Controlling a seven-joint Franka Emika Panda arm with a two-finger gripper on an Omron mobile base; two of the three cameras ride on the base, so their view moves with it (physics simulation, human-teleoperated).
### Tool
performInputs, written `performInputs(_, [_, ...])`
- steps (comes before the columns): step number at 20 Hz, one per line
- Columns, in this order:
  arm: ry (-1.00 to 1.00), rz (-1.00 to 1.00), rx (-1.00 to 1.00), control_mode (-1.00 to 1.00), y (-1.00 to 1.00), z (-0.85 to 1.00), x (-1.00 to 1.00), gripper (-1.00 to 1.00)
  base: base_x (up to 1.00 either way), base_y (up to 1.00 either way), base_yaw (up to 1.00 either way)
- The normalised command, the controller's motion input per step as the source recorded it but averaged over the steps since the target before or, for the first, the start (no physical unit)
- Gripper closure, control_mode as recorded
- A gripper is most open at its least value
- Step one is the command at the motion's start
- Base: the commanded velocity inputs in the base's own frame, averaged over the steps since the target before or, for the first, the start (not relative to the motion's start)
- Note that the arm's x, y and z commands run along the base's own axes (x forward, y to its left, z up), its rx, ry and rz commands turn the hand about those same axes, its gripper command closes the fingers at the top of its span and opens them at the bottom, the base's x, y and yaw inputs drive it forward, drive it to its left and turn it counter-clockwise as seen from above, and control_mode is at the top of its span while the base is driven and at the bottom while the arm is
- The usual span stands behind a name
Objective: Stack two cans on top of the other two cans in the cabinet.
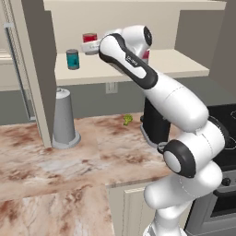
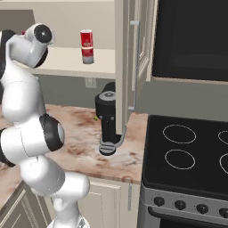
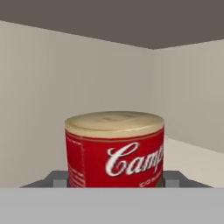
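We list one all-red can [image 3: 114, 148], rigid, light, slick-sided, best gripped mid-body, close before our hand [image 3: 114, 180], whose grip we cannot tell.

A cream shelf board [image 1: 133, 69] inside the beige open-fronted wall cabinet [image 1: 115, 14] carries upright cans; a teal can [image 1: 72, 59] stands near its left end; an all-red can [image 3: 114, 148] (pale-topped) stands further back; two stacked red-and-silver cans stand well apart, rightward.
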Motion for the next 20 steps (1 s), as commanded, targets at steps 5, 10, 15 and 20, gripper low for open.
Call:
performInputs(5, [-0.09,0.04,0.00,-1.00,0.17,0.02,0.00,1.00,0.00,0.00,0.00])
performInputs(10, [-0.01,0.01,0.00,-1.00,0.14,0.10,0.00,1.00,0.00,0.00,0.00])
performInputs(15, [0.00,0.00,0.00,-1.00,0.11,0.15,0.03,1.00,0.00,0.00,0.00])
performInputs(20, [0.00,0.00,0.00,-1.00,0.13,0.10,0.10,1.00,0.00,0.00,0.00])
